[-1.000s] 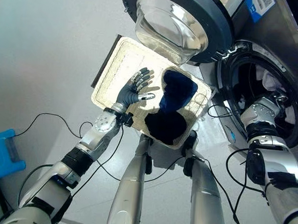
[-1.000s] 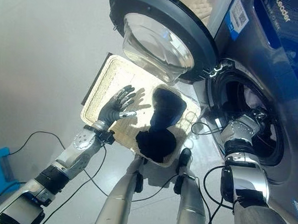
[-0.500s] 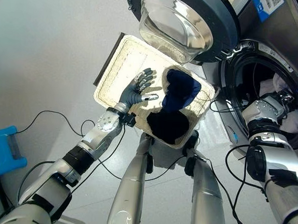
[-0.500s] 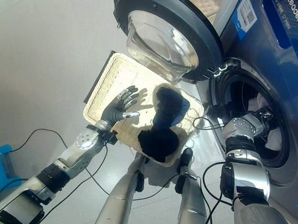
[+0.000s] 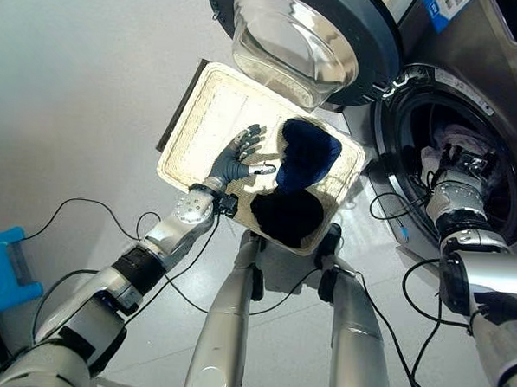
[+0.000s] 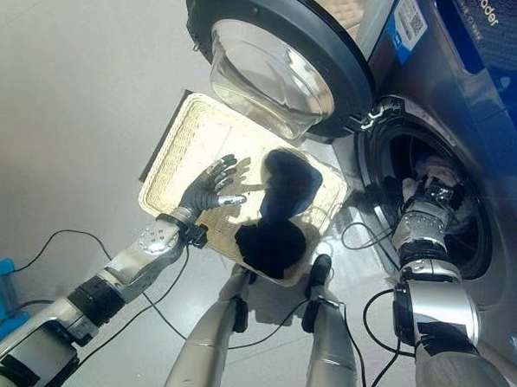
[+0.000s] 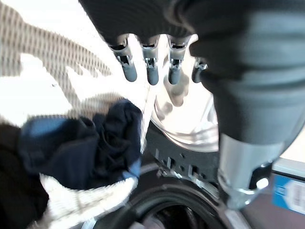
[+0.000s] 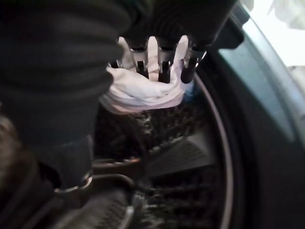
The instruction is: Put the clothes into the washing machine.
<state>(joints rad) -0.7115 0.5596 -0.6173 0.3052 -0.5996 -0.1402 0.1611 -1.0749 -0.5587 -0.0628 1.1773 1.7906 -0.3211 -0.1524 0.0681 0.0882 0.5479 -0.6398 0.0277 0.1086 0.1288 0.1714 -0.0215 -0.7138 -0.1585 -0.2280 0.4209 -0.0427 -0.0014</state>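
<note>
Currently mid-load: some clothes are at the drum, some are not yet moved. Starting at the left, the left hand (image 5: 235, 164) hovers over the pale woven basket (image 5: 195, 129) on the floor, fingers straight and spread, holding nothing; its wrist view confirms the fingers (image 7: 151, 71) extended with the basket and the dark blue garment past them. Just beside that hand, in the basket's right end, lie the dark blue garment (image 5: 307, 153) and a black garment (image 5: 288, 216), both untouched. Above the basket the round glass door (image 5: 288, 41) of the washing machine (image 5: 473, 62) stands swung open. Further right, the right hand (image 6: 430, 192) is inside the drum opening (image 5: 419, 111), and in its wrist view the fingers (image 8: 163, 66) press down over a white garment (image 8: 143, 95) bunched at the drum's mouth; whether they pinch the cloth or merely push it I cannot tell, since the thumb is hidden behind the dark cover. Judgement: the next move calls for letting the white piece settle deep in the drum, then bringing the left hand onto the blue garment. The drum's interior is dark, so its contents beyond the white cloth are hard to make out.
</note>
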